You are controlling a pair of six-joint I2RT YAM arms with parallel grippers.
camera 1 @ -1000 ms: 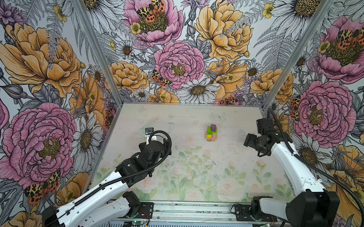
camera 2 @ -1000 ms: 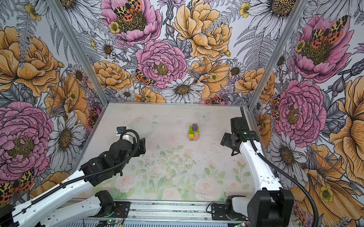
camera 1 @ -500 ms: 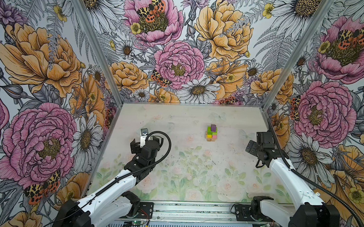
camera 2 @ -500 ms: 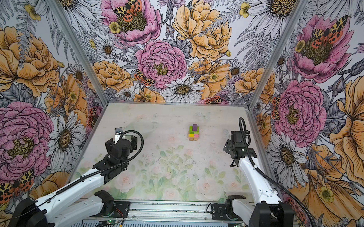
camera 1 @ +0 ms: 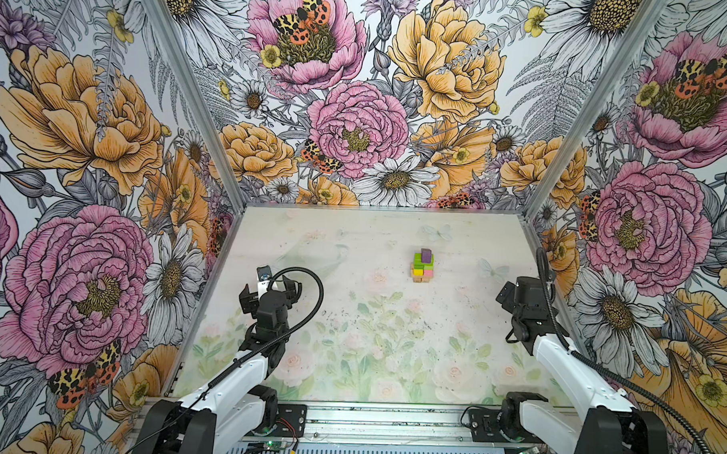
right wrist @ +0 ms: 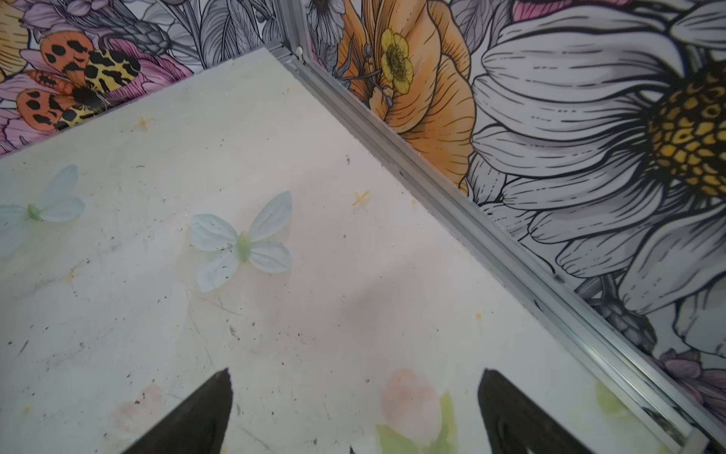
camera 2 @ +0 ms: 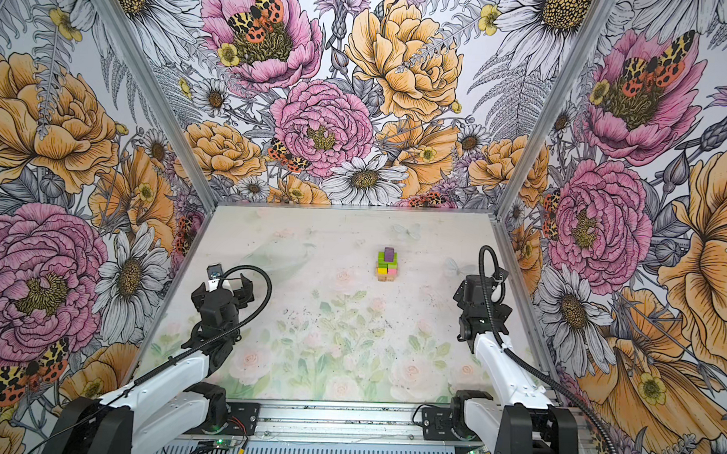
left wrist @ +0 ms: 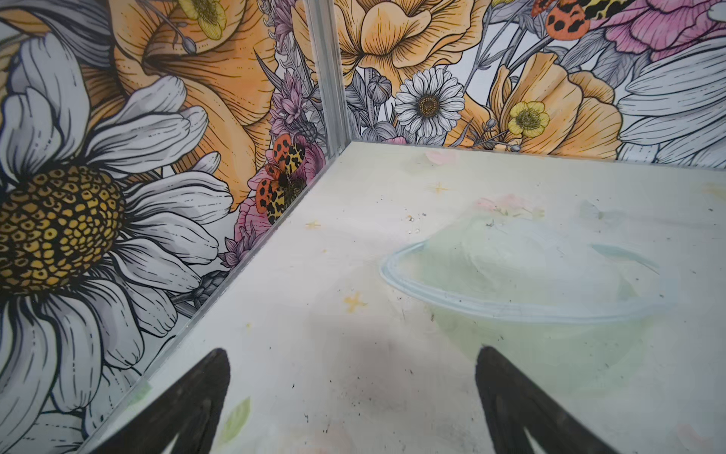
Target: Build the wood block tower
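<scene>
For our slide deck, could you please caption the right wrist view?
The right gripper, jaws open and empty, over the butterfly-printed table by its walled corner.

Lab robot cell: floral walls, aluminium rail

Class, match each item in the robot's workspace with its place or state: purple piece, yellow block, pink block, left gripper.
Column one:
1. purple piece
2. yellow block
3. pink block
4. left gripper

Column two:
A. open, holding nothing
B. topmost on the tower
C. lower row, left side in both top views
D. lower row, right side in both top views

Pairs: 1-B; 2-C; 3-D; 4-A
</scene>
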